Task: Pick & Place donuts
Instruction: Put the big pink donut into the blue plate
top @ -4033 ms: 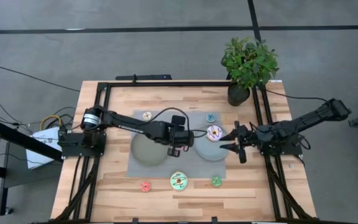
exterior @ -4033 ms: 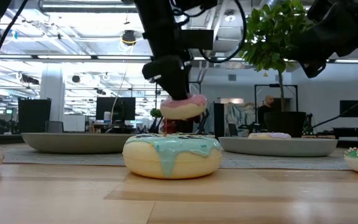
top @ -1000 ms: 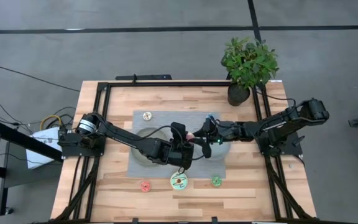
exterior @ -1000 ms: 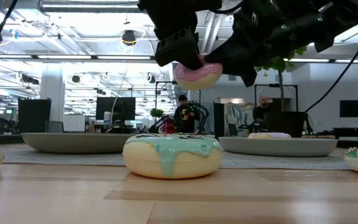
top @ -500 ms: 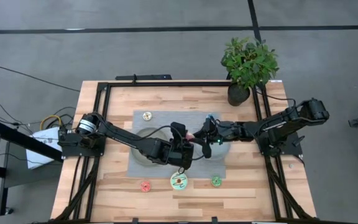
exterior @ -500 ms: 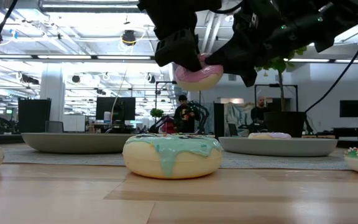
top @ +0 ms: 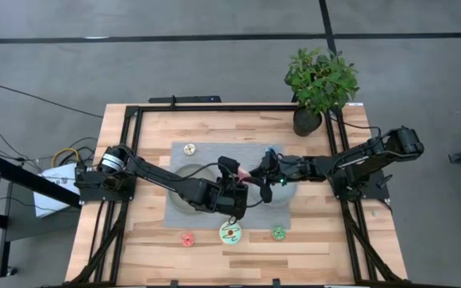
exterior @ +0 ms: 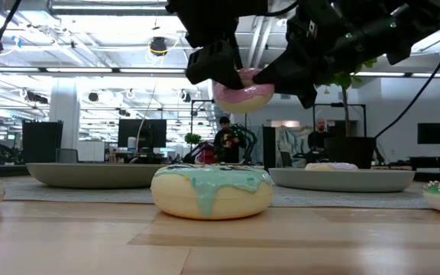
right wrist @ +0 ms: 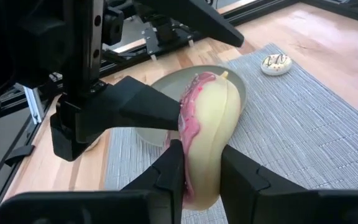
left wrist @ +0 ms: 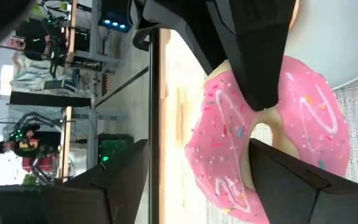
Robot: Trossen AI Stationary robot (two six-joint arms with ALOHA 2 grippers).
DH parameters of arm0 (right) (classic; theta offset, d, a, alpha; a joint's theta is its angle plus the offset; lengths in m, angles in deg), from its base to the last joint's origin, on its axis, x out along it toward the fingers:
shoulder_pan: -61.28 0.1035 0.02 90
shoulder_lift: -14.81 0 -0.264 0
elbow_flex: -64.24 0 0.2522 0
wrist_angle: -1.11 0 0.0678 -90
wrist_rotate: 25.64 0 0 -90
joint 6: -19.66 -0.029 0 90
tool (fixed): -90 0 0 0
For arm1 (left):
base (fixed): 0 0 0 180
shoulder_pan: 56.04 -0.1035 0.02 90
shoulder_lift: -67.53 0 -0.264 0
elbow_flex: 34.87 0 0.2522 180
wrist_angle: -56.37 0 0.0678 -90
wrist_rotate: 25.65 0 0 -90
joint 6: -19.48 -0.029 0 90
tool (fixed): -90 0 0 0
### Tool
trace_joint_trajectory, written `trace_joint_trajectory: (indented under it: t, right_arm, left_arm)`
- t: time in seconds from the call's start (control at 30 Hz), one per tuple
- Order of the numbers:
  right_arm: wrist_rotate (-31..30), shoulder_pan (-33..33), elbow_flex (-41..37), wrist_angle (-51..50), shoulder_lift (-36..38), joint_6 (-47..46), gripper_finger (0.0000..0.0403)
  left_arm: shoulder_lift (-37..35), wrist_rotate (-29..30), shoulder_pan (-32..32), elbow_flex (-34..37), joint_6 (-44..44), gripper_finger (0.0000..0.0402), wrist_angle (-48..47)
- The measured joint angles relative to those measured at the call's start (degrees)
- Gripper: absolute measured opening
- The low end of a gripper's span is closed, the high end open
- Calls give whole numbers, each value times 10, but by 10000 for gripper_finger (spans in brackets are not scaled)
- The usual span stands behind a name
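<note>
Mid-air handover: pink donut (right wrist: 205, 140) pinched edgewise in right gripper (right wrist: 201, 177) (firm clamp), left gripper (top: 237, 182) spread wide just beside it, flanking.

I can read no text, label, brand, number or sign anywhere in my four views. The arms and donuts carry no lettering I can make out, and the screens in the room beyond the table are too small for me to read.
</note>
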Motion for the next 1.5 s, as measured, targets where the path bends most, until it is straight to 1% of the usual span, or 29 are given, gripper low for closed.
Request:
trace_joint_trajectory:
  t: [0.13, 0.4, 0.53, 0.73, 0.8, 0.87, 0.97, 1.07, 1.13, 1.23, 1.33, 1.5]
  right_arm:
    - [-15, 0, 0, 0, 0, 0, 74]
    - [-17, 0, -1, -3, 0, -4, 74]
    - [-17, 1, -1, -12, 3, -5, 74]
    - [-15, 7, -1, -67, 33, -21, 74]
    - [-14, 14, -1, -82, 46, -21, 74]
    - [-15, 24, -1, -102, 63, -22, 74]
    - [-15, 39, -1, -131, 90, -25, 74]
    - [-20, 51, -1, -180, 114, -40, 74]
    - [-35, 56, -1, -215, 131, -51, 74]
    - [-47, 62, -1, -255, 151, -65, 74]
    - [-47, 65, -1, -271, 171, -66, 74]
    - [-47, 65, -1, -292, 204, -71, 74]
  left_arm:
    - [-14, -9, 4, 0, 31, 259, -20]
    - [-57, -62, 13, 0, 71, 259, -56]
    - [-74, -63, 18, 0, 122, 259, -109]
    - [-91, -62, 20, 0, 214, 259, -207]
    - [-95, -55, 20, 0, 245, 259, -234]
    - [-99, -35, 21, 4, 266, 259, -248]
    - [-117, 2, 26, 38, 281, 259, -232]
    - [-145, 13, 31, 80, 298, 259, -208]
    - [-171, 13, 32, 111, 305, 259, -188]
    - [-218, 3, 35, 164, 307, 259, -150]
    - [-270, -11, 36, 221, 283, 259, -89]
    - [-352, -51, 32, 313, 233, 259, 15]
